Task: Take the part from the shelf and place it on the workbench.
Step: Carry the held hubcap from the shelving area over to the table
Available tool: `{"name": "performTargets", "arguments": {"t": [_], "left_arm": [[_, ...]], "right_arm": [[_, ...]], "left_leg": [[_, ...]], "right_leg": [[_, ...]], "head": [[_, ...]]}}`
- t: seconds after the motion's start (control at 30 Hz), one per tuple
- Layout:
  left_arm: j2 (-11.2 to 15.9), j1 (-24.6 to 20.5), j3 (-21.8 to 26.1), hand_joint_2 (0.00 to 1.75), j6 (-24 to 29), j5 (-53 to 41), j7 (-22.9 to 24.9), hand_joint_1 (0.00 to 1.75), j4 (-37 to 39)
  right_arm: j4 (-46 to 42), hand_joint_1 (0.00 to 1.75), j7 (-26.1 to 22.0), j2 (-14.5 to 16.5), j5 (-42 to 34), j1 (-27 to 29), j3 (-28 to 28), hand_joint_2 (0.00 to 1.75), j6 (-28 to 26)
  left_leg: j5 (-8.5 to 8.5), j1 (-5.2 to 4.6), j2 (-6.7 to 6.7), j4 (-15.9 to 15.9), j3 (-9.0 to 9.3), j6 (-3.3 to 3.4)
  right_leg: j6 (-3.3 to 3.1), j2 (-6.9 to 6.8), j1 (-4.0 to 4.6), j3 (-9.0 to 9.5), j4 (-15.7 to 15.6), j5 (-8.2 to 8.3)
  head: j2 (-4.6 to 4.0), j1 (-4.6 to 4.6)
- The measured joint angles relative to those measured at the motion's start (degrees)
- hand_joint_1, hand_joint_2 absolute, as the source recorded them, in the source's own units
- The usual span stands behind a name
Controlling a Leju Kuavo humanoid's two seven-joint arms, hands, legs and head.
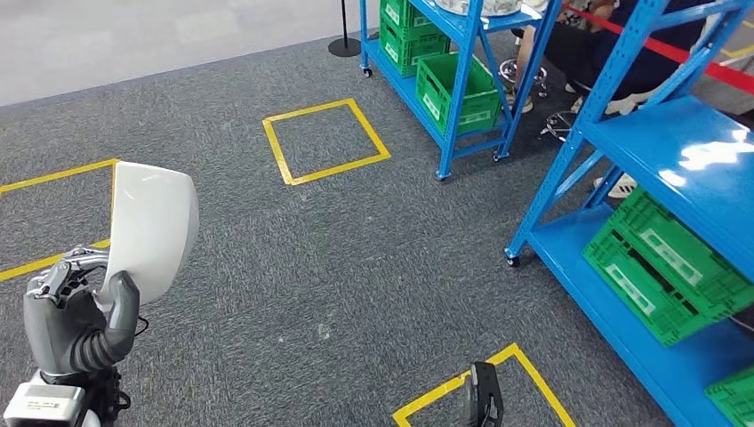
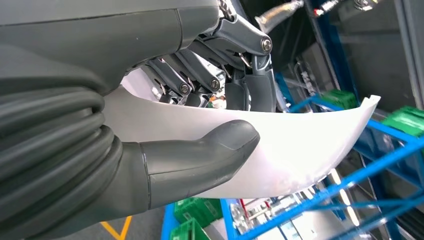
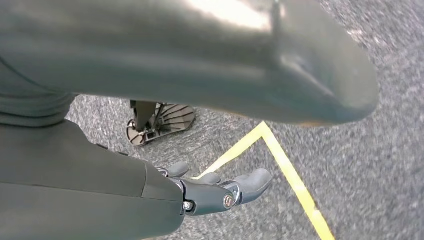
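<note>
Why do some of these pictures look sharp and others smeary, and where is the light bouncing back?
Head view: evenly lit and sharp, with white glare on the blue shelf. Left wrist view: the left hand and white part are crisp, while the shelving behind goes soft. Right wrist view: a big grey shape very close to the lens is blurred, with a bright sheen; the carpet looks soft too.

Grey carpet floor (image 1: 356, 267) with blue shelves and green crates.

Yellow tape squares (image 1: 325, 140) mark the carpet, one in the middle and parts of others at the near and left edges. A blue shelf rack (image 1: 462, 84) on castors stands at the back, holding green crates (image 1: 458, 91) on its lowest level. A second blue rack (image 1: 658, 231) stands at the right with a green crate (image 1: 662, 267) low down. A black round base (image 1: 344, 46), perhaps a barrier post's, rests at the carpet's far edge.
</note>
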Motion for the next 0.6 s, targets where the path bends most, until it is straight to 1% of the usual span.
{"name": "performTargets", "arguments": {"t": [0.03,0.07,0.1,0.13,0.17,0.2,0.23,0.27,0.3,0.33,0.37,0.4,0.43,0.47,0.5,0.53,0.6], "left_arm": [[0.03,0.01,0.00,1.75,-0.07,0.07,0.00,1.75,0.00],[0.07,0.05,0.00,1.75,-0.07,0.09,0.00,1.75,-0.03],[0.09,0.09,0.01,1.75,-0.06,0.06,-0.02,1.75,-0.10],[0.07,0.11,0.02,1.75,-0.06,-0.03,-0.02,1.75,-0.20],[-0.02,0.15,0.03,1.75,-0.14,-0.16,-0.02,1.75,-0.30],[-0.12,0.21,0.04,1.75,-0.34,-0.33,-0.03,1.75,-0.39],[-0.22,0.34,0.04,1.75,-0.65,-0.56,-0.01,1.75,-0.45],[-0.30,0.51,0.04,1.75,-1.07,-0.74,-0.01,1.75,-0.50],[-0.32,0.65,0.04,1.75,-1.47,-0.87,0.00,1.75,-0.55],[-0.36,0.74,0.04,1.75,-1.82,-0.96,0.00,1.75,-0.59],[-0.41,0.76,0.04,1.75,-2.05,-0.98,0.00,1.75,-0.66],[-0.51,0.72,0.04,1.75,-2.17,-0.99,0.00,1.75,-0.74],[-0.62,0.63,0.05,1.75,-2.21,-1.05,-0.01,1.75,-0.85],[-0.75,0.54,0.05,1.75,-2.13,-1.22,-0.01,1.75,-0.95],[-0.86,0.47,0.06,1.75,-2.05,-1.39,-0.01,1.75,-1.02],[-0.93,0.43,0.07,1.75,-1.98,-1.55,-0.01,1.75,-1.06],[-0.97,0.42,0.07,1.75,-1.89,-1.68,-0.01,1.75,-1.08]], "right_arm": [[0.00,0.00,0.16,0.02,0.10,-0.08,0.00,0.00,0.02],[-0.01,0.00,0.31,0.04,0.19,-0.19,0.00,0.00,0.03],[-0.01,0.00,0.43,0.05,0.28,-0.29,0.00,0.00,0.04],[-0.01,0.00,0.45,0.07,0.34,-0.36,0.00,0.00,0.07],[-0.01,0.00,0.43,0.07,0.41,-0.38,0.00,0.00,0.11],[-0.01,0.00,0.38,0.07,0.43,-0.32,0.00,0.00,0.16],[0.00,0.00,0.32,0.07,0.39,-0.23,0.00,0.00,0.20],[0.00,0.00,0.25,0.06,0.29,-0.13,0.00,0.00,0.21],[0.00,0.00,0.15,0.06,0.10,-0.07,0.00,0.00,0.21],[0.00,0.00,0.01,0.05,-0.10,-0.05,0.00,0.00,0.21],[0.00,0.00,-0.14,0.02,-0.28,-0.07,0.00,0.00,0.21],[0.00,0.00,-0.29,-0.01,-0.41,-0.11,0.00,0.00,0.21],[0.00,0.00,-0.39,-0.03,-0.48,-0.13,0.00,0.00,0.22],[0.00,0.00,-0.43,-0.05,-0.46,-0.16,0.00,0.00,0.25],[0.00,0.00,-0.45,-0.05,-0.42,-0.18,0.00,0.00,0.27],[0.00,0.00,-0.44,-0.05,-0.38,-0.20,0.00,0.00,0.29],[0.00,0.00,-0.44,-0.05,-0.34,-0.22,0.00,0.00,0.30]], "left_leg": [[0.09,-0.15,-0.70,-0.08,-0.02,0.42],[0.24,-0.08,-1.45,-0.20,-0.03,0.78],[0.41,0.02,-2.14,-0.40,0.00,1.10],[0.59,0.20,-2.78,-0.60,0.06,1.43],[0.75,0.42,-3.43,-0.77,0.14,1.70],[0.80,0.48,-4.10,-0.80,0.09,1.85],[0.83,0.51,-4.84,-0.77,0.04,1.97],[0.83,0.51,-5.66,-0.72,0.00,2.02],[0.83,0.51,-6.51,-0.63,-0.04,2.03],[0.83,0.54,-7.39,-0.52,-0.05,1.99],[0.83,0.60,-8.26,-0.38,-0.06,1.89],[0.82,0.68,-9.10,-0.21,-0.10,1.70],[0.81,0.68,-9.92,-0.02,-0.24,1.39],[0.87,0.69,-10.69,0.10,-0.42,0.99],[0.93,0.67,-11.25,0.17,-0.61,0.65],[0.99,0.64,-11.62,0.19,-0.75,0.40],[1.07,0.67,-11.81,0.13,-0.81,0.27]], "right_leg": [[0.32,-0.62,0.07,0.13,-0.02,-0.07],[0.65,-0.96,-0.02,0.23,-0.06,-0.16],[1.01,-0.29,-0.16,0.22,0.19,-0.43],[1.34,1.19,-0.31,-0.19,1.25,-1.18],[1.65,3.13,-0.47,-1.26,3.57,-2.53],[1.88,5.02,-0.58,-2.89,6.99,-4.24],[2.04,6.02,-0.63,-4.91,11.03,-5.96],[2.16,6.40,-0.66,-6.72,14.46,-7.04],[2.23,6.50,-0.68,-7.74,16.11,-7.00],[2.25,6.60,-0.74,-7.70,15.55,-5.86],[2.26,6.96,-0.86,-6.52,12.69,-3.85],[2.28,8.11,-1.08,-4.67,8.52,-1.80],[2.27,9.50,-1.21,-2.94,4.73,-0.44],[2.16,10.60,-1.32,-1.71,2.00,0.32],[2.05,11.43,-1.36,-1.15,0.69,0.40],[1.91,11.45,-1.29,-1.10,0.54,0.28],[1.79,11.20,-1.29,-1.14,0.55,0.32]], "head": [[0.00,0.05],[0.00,0.08],[0.00,0.09],[0.00,0.15],[0.00,0.29],[0.00,0.41],[0.00,0.52],[0.00,0.59],[0.00,0.59],[0.00,0.59],[0.00,0.58],[0.00,0.60],[0.00,0.58],[0.00,0.57],[0.00,0.56],[0.00,0.54],[0.00,0.53]]}}
